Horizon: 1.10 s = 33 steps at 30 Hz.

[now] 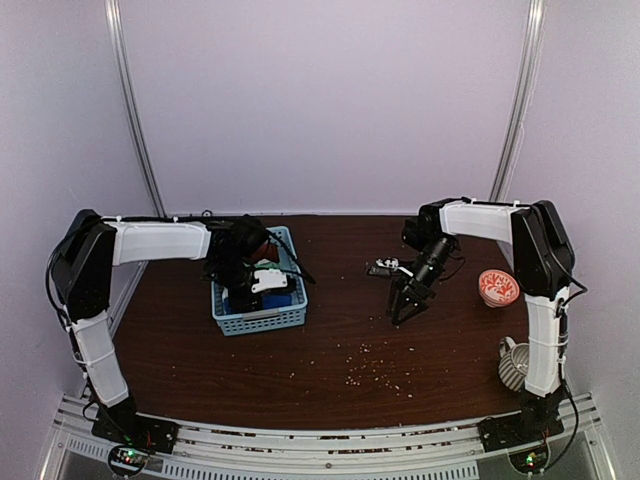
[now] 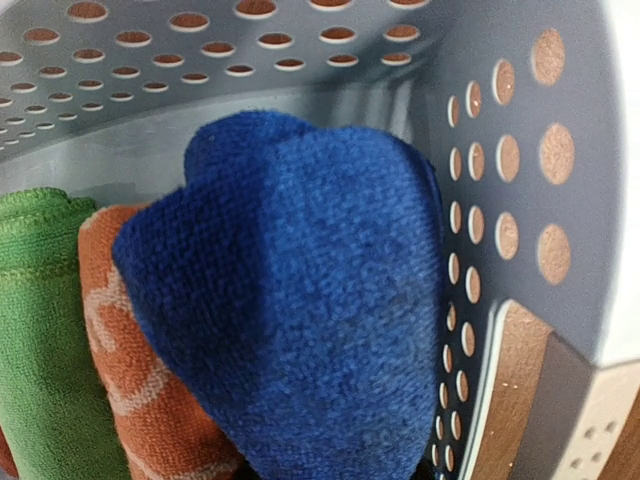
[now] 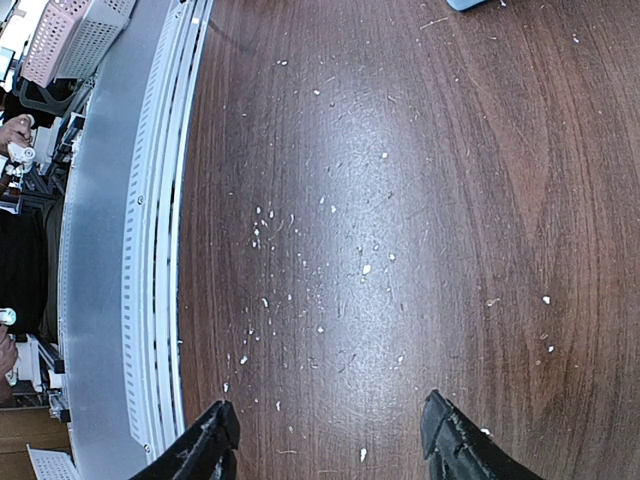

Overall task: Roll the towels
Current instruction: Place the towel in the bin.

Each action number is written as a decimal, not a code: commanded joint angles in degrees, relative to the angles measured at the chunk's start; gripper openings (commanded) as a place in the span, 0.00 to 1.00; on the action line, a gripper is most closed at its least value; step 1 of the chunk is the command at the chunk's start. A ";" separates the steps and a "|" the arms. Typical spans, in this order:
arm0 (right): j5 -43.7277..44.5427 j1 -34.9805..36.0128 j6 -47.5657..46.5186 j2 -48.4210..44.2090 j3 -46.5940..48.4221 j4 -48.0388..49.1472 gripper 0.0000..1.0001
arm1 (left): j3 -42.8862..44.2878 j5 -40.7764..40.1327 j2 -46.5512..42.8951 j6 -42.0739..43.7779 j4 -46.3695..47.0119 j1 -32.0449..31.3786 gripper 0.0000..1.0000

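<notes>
A: The blue towel (image 2: 300,300) is bulging right in front of the left gripper (image 1: 243,292), inside the basket (image 2: 520,90), touching the orange patterned towel (image 2: 130,380).

B: It is looking soft, light and floppy, so a free corner is seeming the best hold. Cloth is hiding that gripper's fingers, but it is opening, not clamping. The right gripper (image 3: 330,450) is hanging spread over the table (image 3: 400,200), holding nothing.

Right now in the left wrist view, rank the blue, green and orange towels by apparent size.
Largest: blue towel, but it's nearest the camera.
Then green towel and orange towel, too alike to rank.
</notes>
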 commanded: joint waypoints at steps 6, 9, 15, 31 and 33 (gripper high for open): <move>-0.61 0.59 0.02 0.93 -0.50 -0.51 0.64 | -2.42 2.06 -1.84 0.67 -0.02 0.57 0.46; -0.59 0.74 0.02 1.09 -0.53 -0.49 0.64 | -2.38 1.67 -2.82 0.49 -0.32 0.75 0.48; -0.41 0.93 0.02 1.37 -0.50 -0.51 0.64 | -1.56 1.85 -6.28 0.31 -2.27 0.95 0.49; 0.14 2.10 0.25 1.24 -0.58 -0.49 0.64 | -1.35 3.79 -7.39 -0.06 -4.10 0.96 0.66; 0.25 2.10 0.29 1.22 -0.59 -0.46 0.64 | 0.75 5.40 -7.91 -0.13 -4.93 0.84 0.96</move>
